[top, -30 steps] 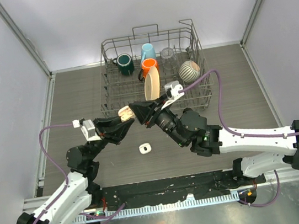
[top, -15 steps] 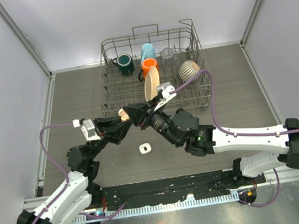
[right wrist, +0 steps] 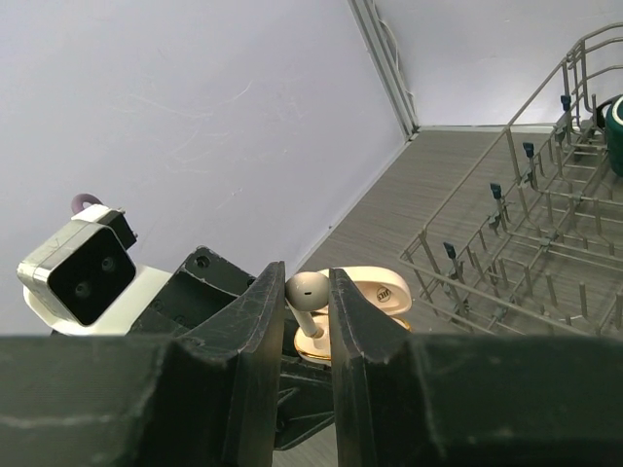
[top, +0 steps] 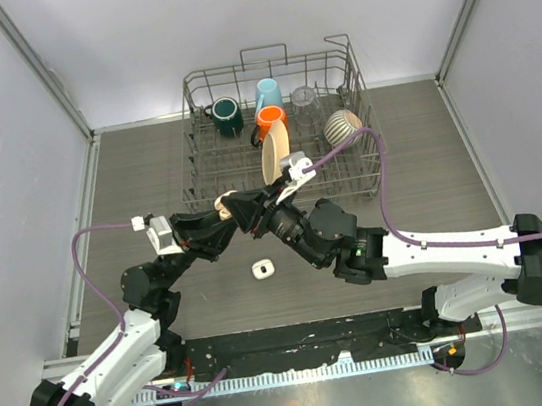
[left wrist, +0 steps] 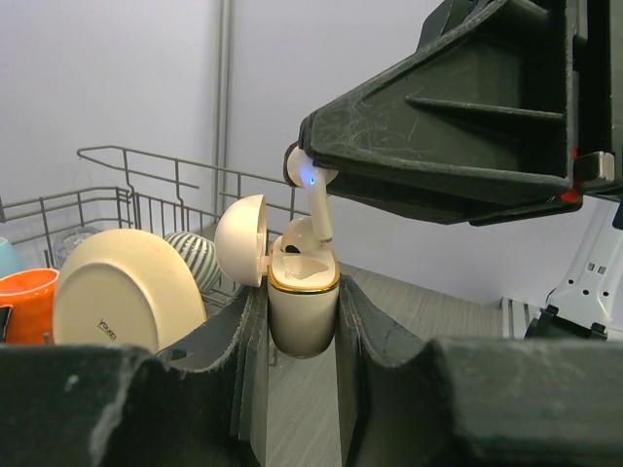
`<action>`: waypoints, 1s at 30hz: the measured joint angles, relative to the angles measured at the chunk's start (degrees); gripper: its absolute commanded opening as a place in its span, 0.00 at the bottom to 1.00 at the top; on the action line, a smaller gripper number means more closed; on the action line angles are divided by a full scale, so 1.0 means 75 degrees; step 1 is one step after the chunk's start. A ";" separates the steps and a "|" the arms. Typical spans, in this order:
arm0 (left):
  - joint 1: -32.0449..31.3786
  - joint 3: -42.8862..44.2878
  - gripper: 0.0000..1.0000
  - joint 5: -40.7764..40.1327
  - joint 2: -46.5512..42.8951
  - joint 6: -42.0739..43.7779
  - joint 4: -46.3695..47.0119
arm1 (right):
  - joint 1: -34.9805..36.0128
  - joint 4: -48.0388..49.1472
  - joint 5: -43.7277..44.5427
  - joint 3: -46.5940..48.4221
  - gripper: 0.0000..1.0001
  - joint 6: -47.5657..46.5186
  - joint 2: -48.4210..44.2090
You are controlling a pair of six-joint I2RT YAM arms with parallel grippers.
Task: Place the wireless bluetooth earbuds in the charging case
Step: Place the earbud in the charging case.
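My left gripper is shut on a cream charging case with a gold rim, held upright above the table with its round lid swung open. My right gripper is shut on a white earbud by its head. The earbud's stem points down into the case's open top, and a blue light glows on its head. In the top view the two grippers meet at the case, in front of the rack. A small white object lies on the table below them. No other earbuds show.
A wire dish rack stands at the back, close behind the grippers. It holds a dark green mug, a light blue mug, an orange mug, a cream plate, a striped bowl and a glass.
My right gripper has moved left with the earbud and now meets the case in the left gripper. The left arm has stayed still.
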 measured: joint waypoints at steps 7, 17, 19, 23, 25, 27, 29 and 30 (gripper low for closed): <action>-0.0003 0.0009 0.00 0.0000 0.0000 0.0000 0.0082 | 0.0003 -0.0093 0.0006 0.0000 0.01 0.0009 0.0134; -0.0003 0.0009 0.00 0.0006 0.0000 0.0000 0.0050 | 0.0003 0.0017 0.0012 0.0006 0.01 0.0012 0.0259; -0.0003 0.0009 0.00 0.0006 0.0000 0.0000 0.0044 | 0.0003 0.0029 0.0006 0.0006 0.01 0.0023 0.0283; -0.0003 0.0009 0.00 0.0003 0.0000 0.0000 0.0032 | 0.0003 0.0023 0.0003 0.0006 0.01 0.0029 0.0300; -0.0003 0.0009 0.00 0.0000 0.0000 0.0000 0.0032 | 0.0003 0.0023 0.0000 0.0006 0.01 0.0029 0.0300; -0.0003 0.0009 0.00 -0.0003 0.0000 0.0003 0.0032 | 0.0006 0.0023 0.0000 0.0006 0.01 0.0029 0.0300; -0.0003 0.0009 0.00 -0.0009 -0.0006 0.0006 0.0032 | 0.0026 0.0020 0.0006 0.0006 0.01 0.0029 0.0300; -0.0003 0.0009 0.00 -0.0023 -0.0015 0.0006 0.0029 | 0.0035 0.0020 0.0012 0.0006 0.01 0.0026 0.0297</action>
